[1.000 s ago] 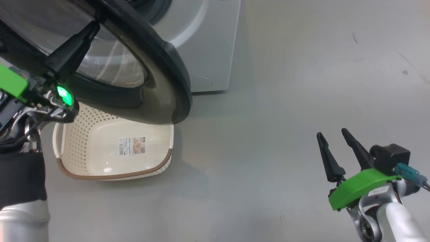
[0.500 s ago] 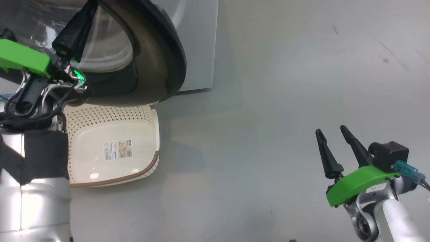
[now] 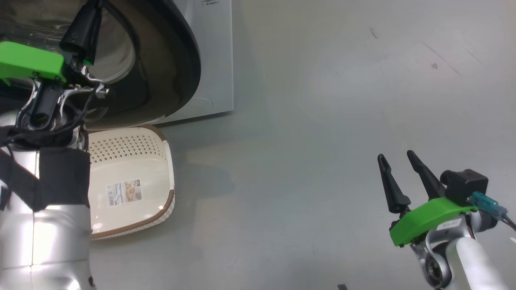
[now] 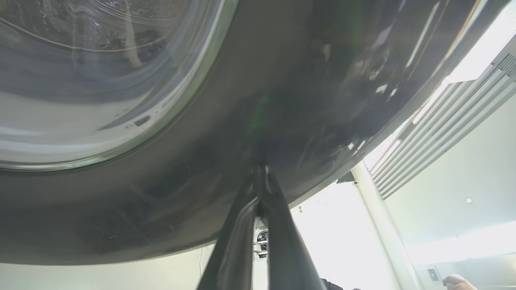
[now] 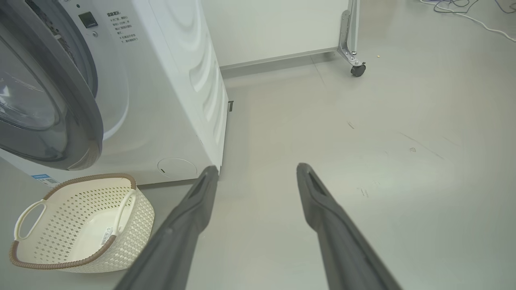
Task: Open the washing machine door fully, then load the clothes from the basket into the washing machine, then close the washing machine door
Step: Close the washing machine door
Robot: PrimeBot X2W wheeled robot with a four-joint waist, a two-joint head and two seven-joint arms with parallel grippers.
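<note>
Your left gripper (image 4: 261,177), closed on nothing, sets its joined tips against the door's (image 4: 282,100) black rim just ahead, apparently to push it shut on the washer (image 3: 213,60), since the basket (image 3: 125,147) below it lies empty; your right gripper (image 3: 396,158) hangs open, well apart, clear of that swing.

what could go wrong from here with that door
1. The left gripper, shut, meets the washing machine door with its tips on the glossy, curved black rim; it could slide off sideways.
2. The door stands ajar in the right wrist view, so a weak push may not latch it.
3. The basket sits under the door; the left forearm beside it might knock it.
</note>
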